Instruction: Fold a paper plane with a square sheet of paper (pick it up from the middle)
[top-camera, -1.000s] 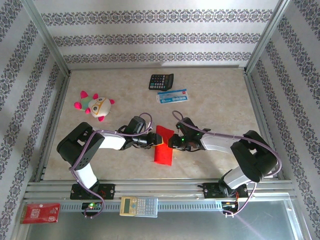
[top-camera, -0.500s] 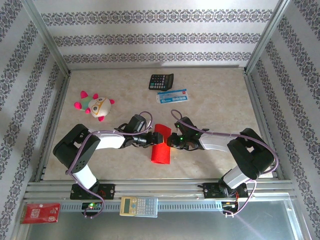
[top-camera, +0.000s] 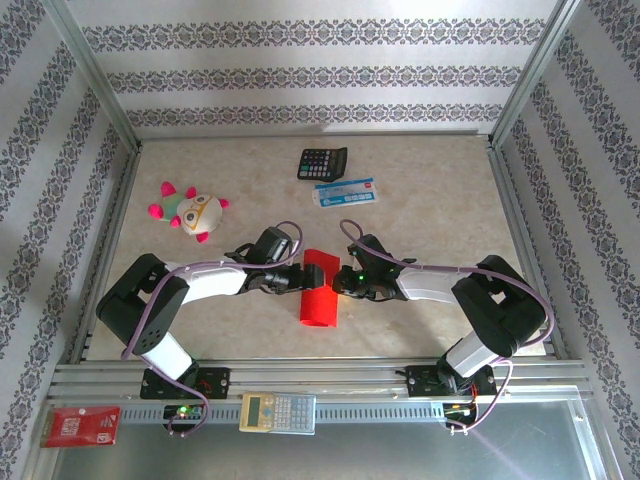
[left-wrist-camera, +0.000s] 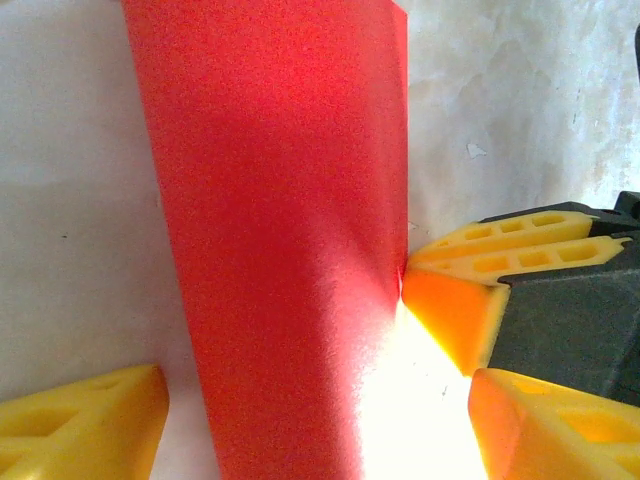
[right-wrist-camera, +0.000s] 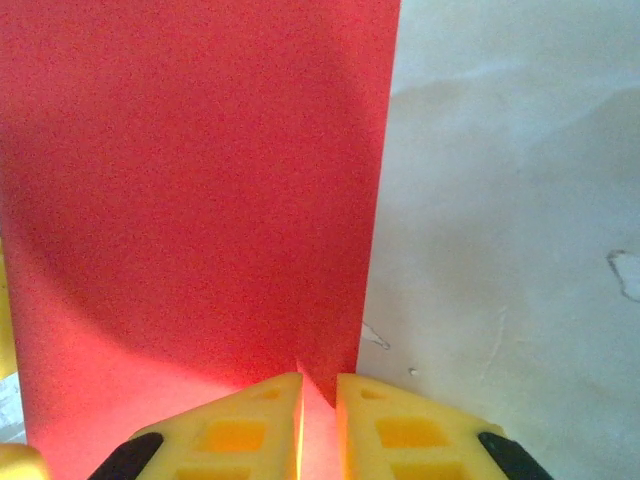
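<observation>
tabletop (top-camera: 440, 220) bears red paper (top-camera: 320, 300), black calculator (top-camera: 322, 162), plush toy (top-camera: 192, 211).

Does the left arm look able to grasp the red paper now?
Probably yes: the open left gripper straddles the red paper, with nothing between them; the right gripper pinches only its opposite edge.

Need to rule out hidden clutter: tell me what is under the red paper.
The marbled tabletop shows around the red paper, bare along its edges. Anything directly beneath the sheet is covered and cannot be seen. The right hand pinches its edge.
</observation>
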